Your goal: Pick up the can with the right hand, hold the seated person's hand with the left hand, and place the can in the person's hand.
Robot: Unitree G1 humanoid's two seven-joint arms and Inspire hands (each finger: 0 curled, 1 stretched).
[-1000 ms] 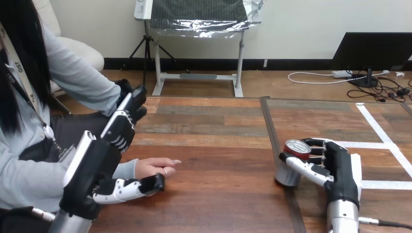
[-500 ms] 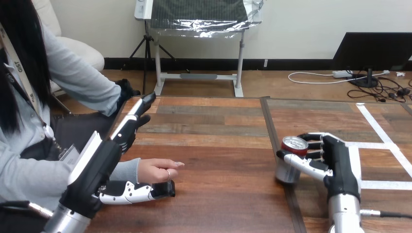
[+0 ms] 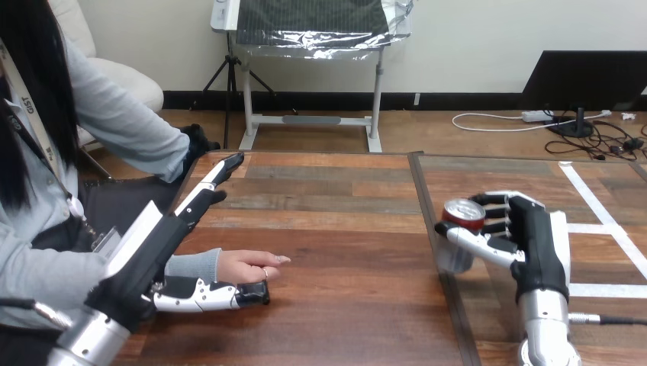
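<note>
Slippage threatens the can (image 3: 458, 229), gripped high by the right hand (image 3: 535, 245); left hand (image 3: 156, 255) hovers straight-fingered beside the person's hand (image 3: 246, 267).

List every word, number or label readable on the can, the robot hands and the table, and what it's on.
On the can: nothing readable.
On the right robot hand and left robot hand: no markings readable.
On the table: white tape strips, no writing.
</note>
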